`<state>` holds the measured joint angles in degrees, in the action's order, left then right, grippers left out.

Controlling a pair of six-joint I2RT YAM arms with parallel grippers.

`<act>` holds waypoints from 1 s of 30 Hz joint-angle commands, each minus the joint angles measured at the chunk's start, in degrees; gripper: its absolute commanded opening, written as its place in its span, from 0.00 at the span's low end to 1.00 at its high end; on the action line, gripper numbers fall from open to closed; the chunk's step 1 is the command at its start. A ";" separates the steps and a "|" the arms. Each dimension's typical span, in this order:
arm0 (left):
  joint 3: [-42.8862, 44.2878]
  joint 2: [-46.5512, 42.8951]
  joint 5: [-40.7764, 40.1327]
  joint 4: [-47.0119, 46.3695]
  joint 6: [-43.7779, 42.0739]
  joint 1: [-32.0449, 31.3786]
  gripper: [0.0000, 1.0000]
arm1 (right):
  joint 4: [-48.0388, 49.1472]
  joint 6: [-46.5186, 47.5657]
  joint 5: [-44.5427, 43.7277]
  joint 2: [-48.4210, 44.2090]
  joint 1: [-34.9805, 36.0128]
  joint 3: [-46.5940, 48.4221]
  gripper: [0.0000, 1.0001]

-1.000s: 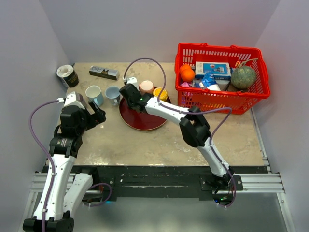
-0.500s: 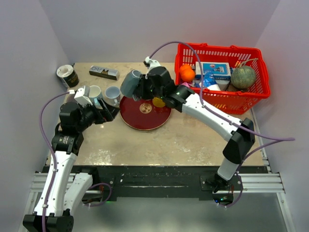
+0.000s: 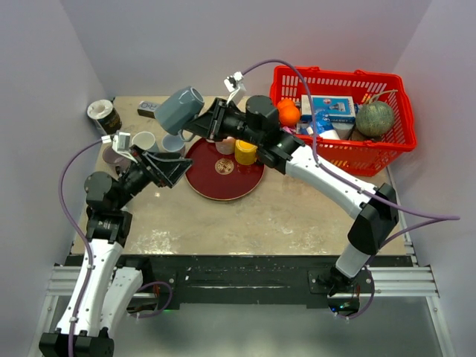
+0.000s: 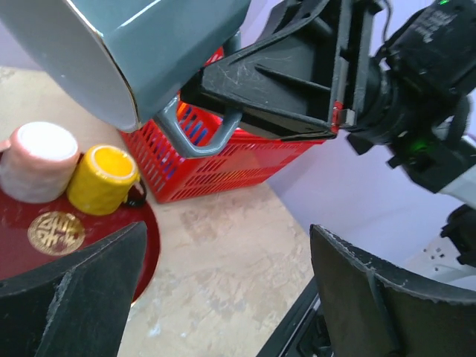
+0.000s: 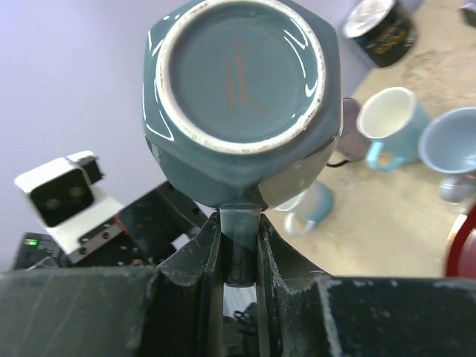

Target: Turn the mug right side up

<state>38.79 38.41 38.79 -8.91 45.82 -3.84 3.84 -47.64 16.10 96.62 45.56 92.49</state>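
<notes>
Aloft: right tool (image 3: 202, 124) clenched on the handle of the grey-blue hexagonal ceramic mug (image 3: 178, 109), held tilted in mid-air over the beige bench's (image 3: 245, 216) back-left area. Left tool (image 3: 167, 169) gapes wide just below, gripping nothing. Best bet: pinch firm, roll wrist till mouth faces up, lower w/o clipping the pale-blue mug (image 5: 388, 119).

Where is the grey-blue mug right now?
In the top view the grey-blue mug hangs above the table's rear left, its handle pinched in the right gripper, near the light blue cups.
</notes>
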 commanded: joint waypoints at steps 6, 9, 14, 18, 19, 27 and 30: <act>-6.00 -2.03 -0.73 -25.44 16.91 -0.12 0.91 | 25.16 -8.69 9.74 -4.25 0.23 -2.31 0.00; -6.09 -0.54 -0.99 -28.61 20.43 -0.12 0.88 | 28.33 -11.16 12.20 -3.89 0.23 -2.14 0.00; -6.53 0.70 -3.18 -32.84 24.14 -0.12 0.83 | 30.17 -11.95 13.87 -4.33 0.41 -3.27 0.00; -6.62 0.87 -5.21 -33.28 24.84 -0.12 0.77 | 30.62 -11.60 14.57 -5.04 0.93 -4.68 0.00; -6.79 0.87 -5.56 -33.80 25.10 -0.12 0.76 | 30.70 -11.86 14.66 -5.12 1.19 -4.95 0.00; -8.37 1.84 -7.40 -36.98 28.79 -0.12 0.61 | 31.50 -12.04 14.14 -5.48 1.90 -6.97 0.00; -11.44 1.05 -9.69 -39.16 31.16 -0.12 0.53 | 31.58 -11.07 12.30 -5.21 3.21 -7.41 0.00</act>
<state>30.15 40.38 32.62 -42.81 73.25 -3.84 26.57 -59.31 29.47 95.44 47.11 84.49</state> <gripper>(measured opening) 0.563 0.190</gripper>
